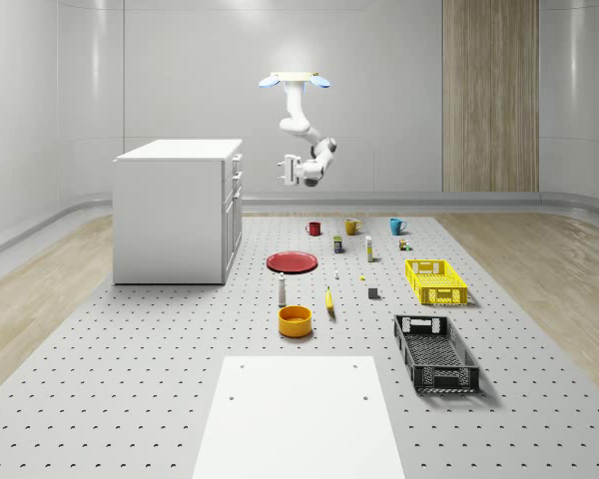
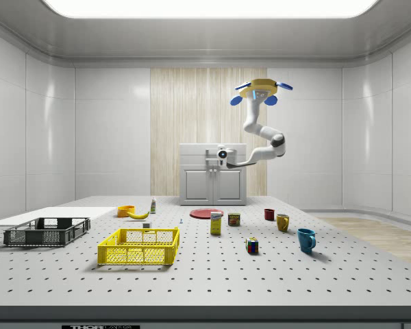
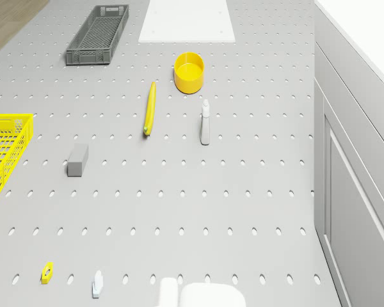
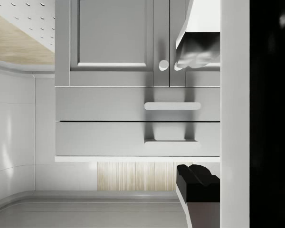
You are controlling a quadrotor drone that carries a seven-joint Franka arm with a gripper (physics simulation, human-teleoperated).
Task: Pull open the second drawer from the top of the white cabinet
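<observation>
The white cabinet [image 1: 175,215] stands on the perforated floor at the whole-scene view's left, its drawer front facing right. The drone [image 1: 298,80] hovers high, off that front. From the drone the arm bends down to my gripper [image 1: 283,168], which points at the upper drawers with a gap between. In the wrist view the cabinet [image 4: 66,118] appears upside down. There the second drawer's handle [image 4: 172,106] lies above the top drawer's handle [image 4: 171,141]. My gripper [image 4: 196,116] is open, with its fingertips [image 4: 198,183] spread wide and nothing between them. From the side my gripper [image 2: 216,155] overlaps the cabinet's [image 2: 192,185] drawers.
On the floor right of the cabinet lie a red plate [image 1: 293,261], a small bottle [image 1: 282,290], a banana [image 1: 329,299] and a yellow bowl [image 1: 295,320]. Three mugs [image 1: 351,227] stand behind. A yellow crate [image 1: 435,280] and a black crate [image 1: 435,351] sit at the right.
</observation>
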